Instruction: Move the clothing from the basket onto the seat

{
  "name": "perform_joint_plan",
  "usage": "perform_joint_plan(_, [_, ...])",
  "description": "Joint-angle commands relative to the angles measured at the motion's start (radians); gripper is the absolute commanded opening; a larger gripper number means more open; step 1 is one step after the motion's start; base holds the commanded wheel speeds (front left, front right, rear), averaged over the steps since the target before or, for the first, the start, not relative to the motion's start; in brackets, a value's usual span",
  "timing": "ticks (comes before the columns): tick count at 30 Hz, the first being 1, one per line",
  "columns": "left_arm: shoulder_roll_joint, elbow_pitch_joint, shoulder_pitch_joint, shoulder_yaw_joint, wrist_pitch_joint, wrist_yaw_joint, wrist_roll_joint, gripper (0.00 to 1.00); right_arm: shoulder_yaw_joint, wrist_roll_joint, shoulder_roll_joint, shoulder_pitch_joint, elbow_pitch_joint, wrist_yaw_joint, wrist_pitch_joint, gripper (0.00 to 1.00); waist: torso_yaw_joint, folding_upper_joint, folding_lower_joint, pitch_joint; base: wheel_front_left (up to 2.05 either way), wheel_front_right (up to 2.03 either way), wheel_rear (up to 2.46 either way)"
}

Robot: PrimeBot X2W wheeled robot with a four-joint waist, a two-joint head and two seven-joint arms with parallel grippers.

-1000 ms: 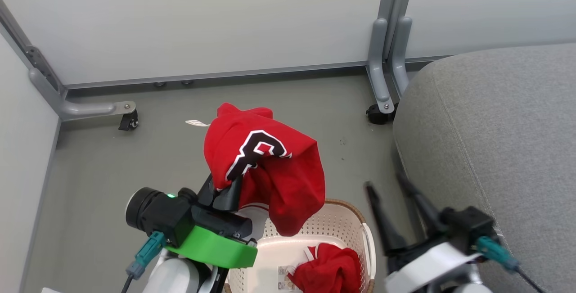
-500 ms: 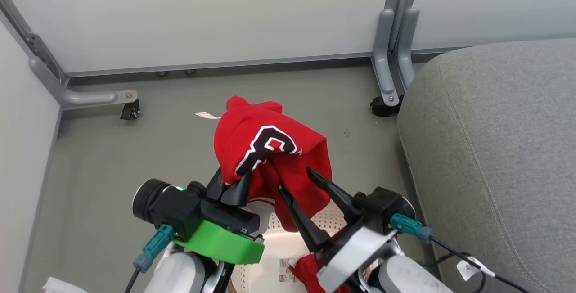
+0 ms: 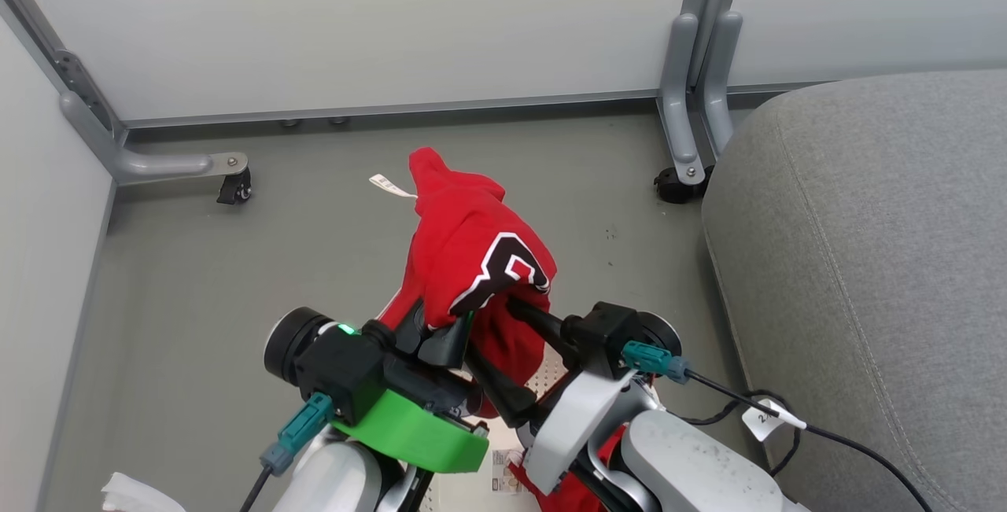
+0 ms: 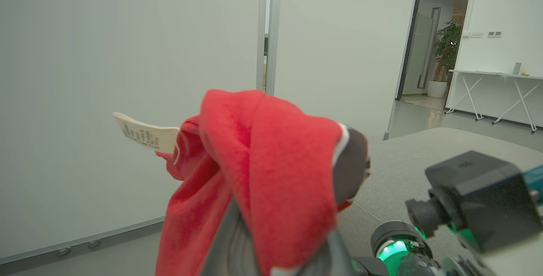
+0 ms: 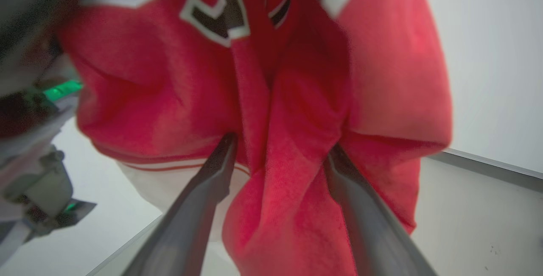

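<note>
Nearest you, under both wrists, the basket (image 3: 553, 374) held a plainer red garment (image 3: 607, 449), mostly hidden by your right arm. Just above it your left gripper (image 3: 439, 333) was pinched tight on a fold of the lettered garment (image 3: 472, 244), which stood up over the fingers and slumped down both sides, lifted clear of the basket. Your right gripper (image 5: 281, 143) was spread wide, its fingers straddling a hanging ridge of that cloth without pinching it. I judged the fabric light, limp and fleecy: it would sag and swing rather than slip, so a bunched fold was the place to take it, and the ridge between your right fingers looked a fair one. A paper tag (image 4: 144, 134) stuck out near the garment's top. Beyond, to your right, lay the seat (image 3: 865, 260), well apart from the cloth
</note>
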Motion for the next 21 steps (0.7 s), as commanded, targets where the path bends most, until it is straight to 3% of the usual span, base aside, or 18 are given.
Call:
perform_joint_plan(1, [-0.001,-0.003,-0.017,-0.002,-0.001,-0.003,-0.008,0.00,0.016,0.019,-0.001,-0.017,0.011,0.000,-0.008,0.48,0.000,0.0000,0.0000,-0.002,0.00,0.00,0.00])
perform_joint_plan(3, [0.000,-0.003,-0.016,-0.005,0.000,-0.004,-0.011,0.00,0.037,0.040,-0.001,-0.032,0.024,0.000,-0.013,0.00,0.000,0.0000,0.0000,-0.003,0.00,0.00,0.00])
perform_joint_plan(21, [0.012,0.000,-0.019,-0.011,-0.006,0.011,-0.014,0.00,0.092,0.124,-0.001,-0.086,0.072,0.000,-0.038,0.00,0.000,0.0000,0.0000,-0.001,0.00,0.00,0.00])
